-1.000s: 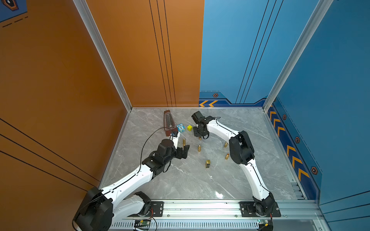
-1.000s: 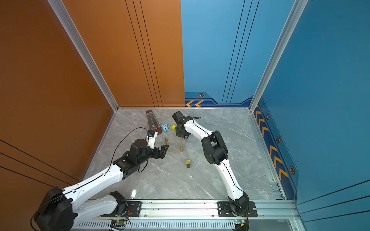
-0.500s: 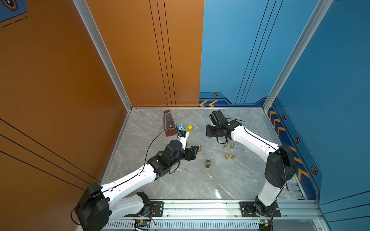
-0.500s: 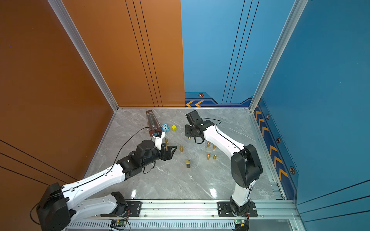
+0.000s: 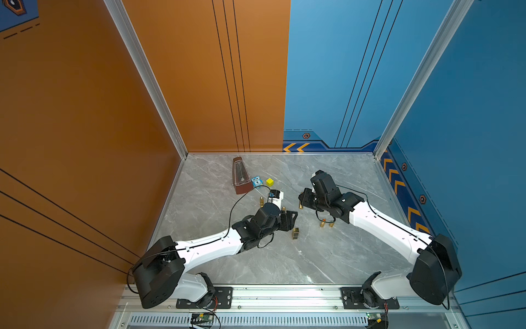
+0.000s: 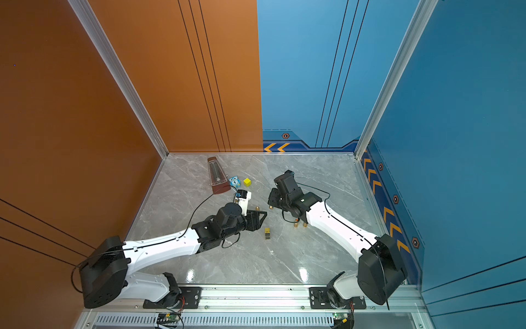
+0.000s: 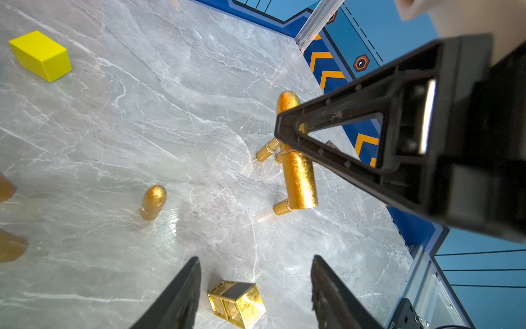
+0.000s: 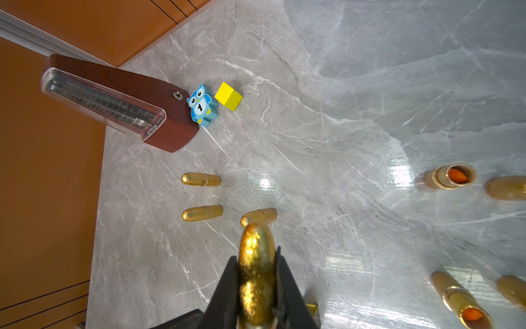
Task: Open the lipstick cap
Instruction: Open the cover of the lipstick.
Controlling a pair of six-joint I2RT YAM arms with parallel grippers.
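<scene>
**Right gripper** [image 8: 255, 255]: mine, closed on the lipstick [image 8: 257, 284], with one black finger on each side of the gold barrel. The lipstick's rounded end juts past my fingertips. Its cap is on and the seam is closed. I hold it above the table [image 5: 256, 265], near the middle, between my two arms.

**Left gripper** [image 7: 256, 258]: mine, jaws partly apart, neither wide nor narrow, with nothing between them. In both top views it sits near the held lipstick without touching it.

**Square gold case** [image 7: 236, 302]: lies on the table just beside my left gripper. In the left wrist view it shows between the two fingers, but it is not gripped.

**Closed lipsticks** [image 8: 201, 179]: three, gold, caps on. They stand on the table on the metronome's side of the held one.

**Open lipsticks** [image 8: 449, 176]: two gold bases with an orange-red stick showing. A loose cap [image 8: 506, 188] sits just beside each. They are on the table near my right arm.

**Metronome** [image 5: 240, 176]: brown with a clear front, standing toward the orange wall.

**Owl toy** [image 5: 256, 181]: blue, marked with a 1, just beside the metronome's base.

**Yellow cube** [image 5: 269, 182]: just beside the owl toy.
</scene>
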